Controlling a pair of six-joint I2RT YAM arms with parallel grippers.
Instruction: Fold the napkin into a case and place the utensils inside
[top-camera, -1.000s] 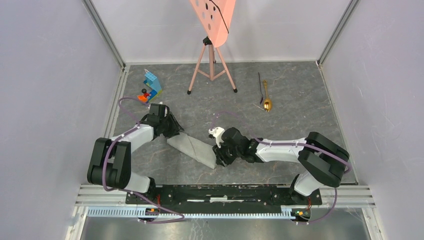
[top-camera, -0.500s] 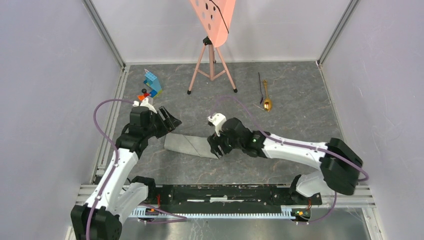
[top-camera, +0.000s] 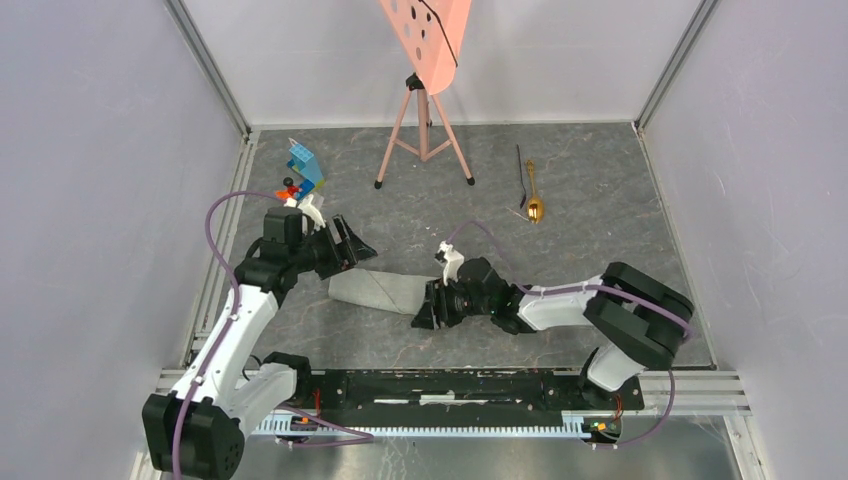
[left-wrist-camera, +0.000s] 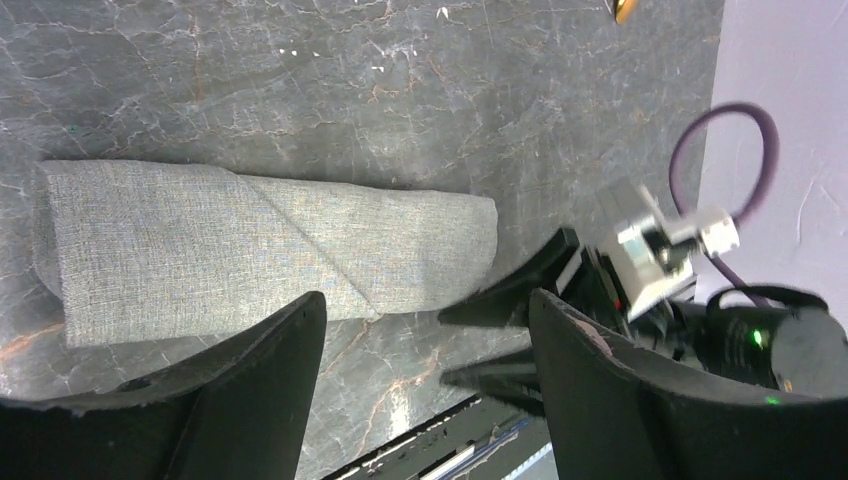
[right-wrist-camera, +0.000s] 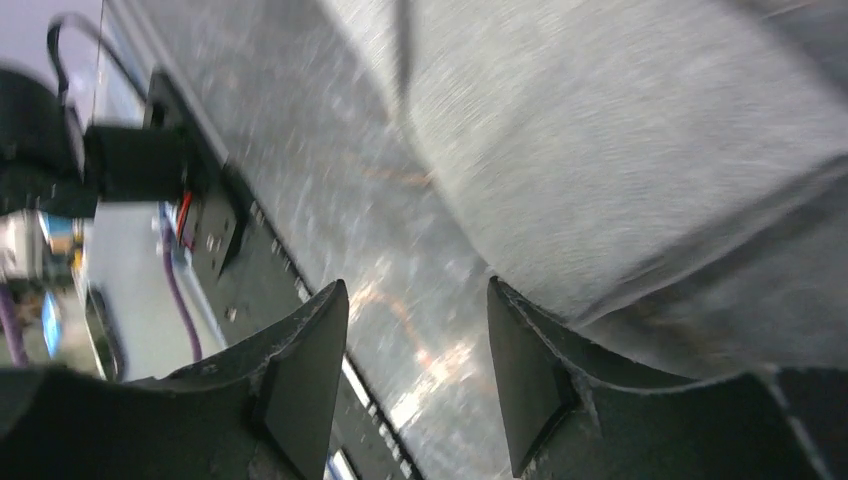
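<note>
The napkin lies folded into a narrow light-grey case (top-camera: 385, 291) on the dark marble table; it also shows in the left wrist view (left-wrist-camera: 260, 245) and the right wrist view (right-wrist-camera: 620, 140). My left gripper (top-camera: 352, 247) is open and empty, raised just behind the case's left end (left-wrist-camera: 425, 310). My right gripper (top-camera: 424, 306) is open and empty at the case's right end, one finger beside the cloth edge (right-wrist-camera: 415, 300). The gold spoon (top-camera: 534, 201) and the thin black utensil (top-camera: 521, 176) lie together at the back right, apart from both grippers.
A pink perforated board (top-camera: 428, 30) on a tripod (top-camera: 424, 135) stands at the back centre. Blue and red toy blocks (top-camera: 300, 172) sit at the back left, near my left arm. Grey walls close in both sides. The arms' base rail (top-camera: 440, 385) runs along the near edge.
The case has swung from diagonal to nearly level. My left gripper has drawn back off its left end. My right gripper has shifted slightly left at its right end.
</note>
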